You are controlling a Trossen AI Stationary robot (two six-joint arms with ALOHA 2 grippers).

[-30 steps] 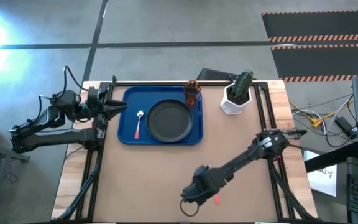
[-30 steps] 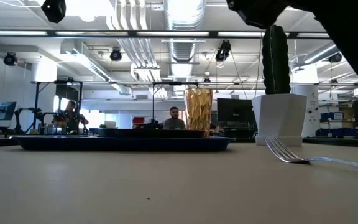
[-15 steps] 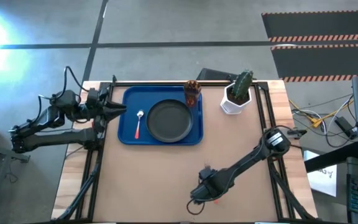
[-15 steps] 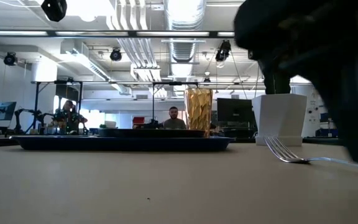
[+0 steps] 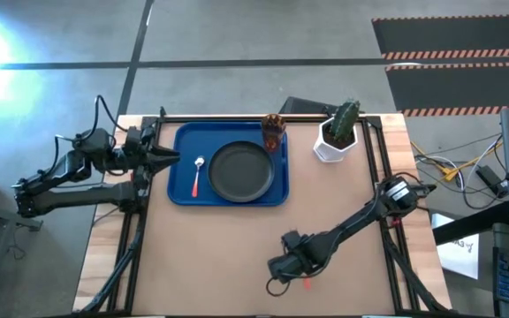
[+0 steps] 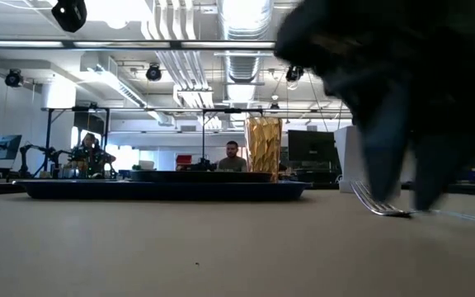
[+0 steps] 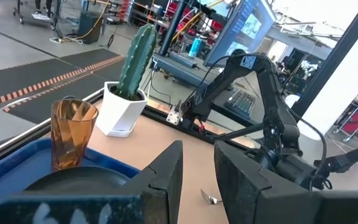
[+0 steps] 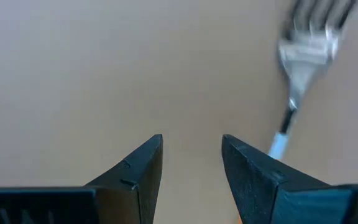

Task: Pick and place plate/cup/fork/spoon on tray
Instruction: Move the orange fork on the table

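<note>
Right end effector (image 8: 191, 162) lowered beside fork (image 8: 303, 43)

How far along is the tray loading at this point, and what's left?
Done: the plate, spoon and cup sit on the blue tray. In hand: the right gripper, open, hangs low over the table beside the fork, not gripping it. Left: grasp the fork and carry it to the tray. The left gripper waits at the tray's left edge.
</note>
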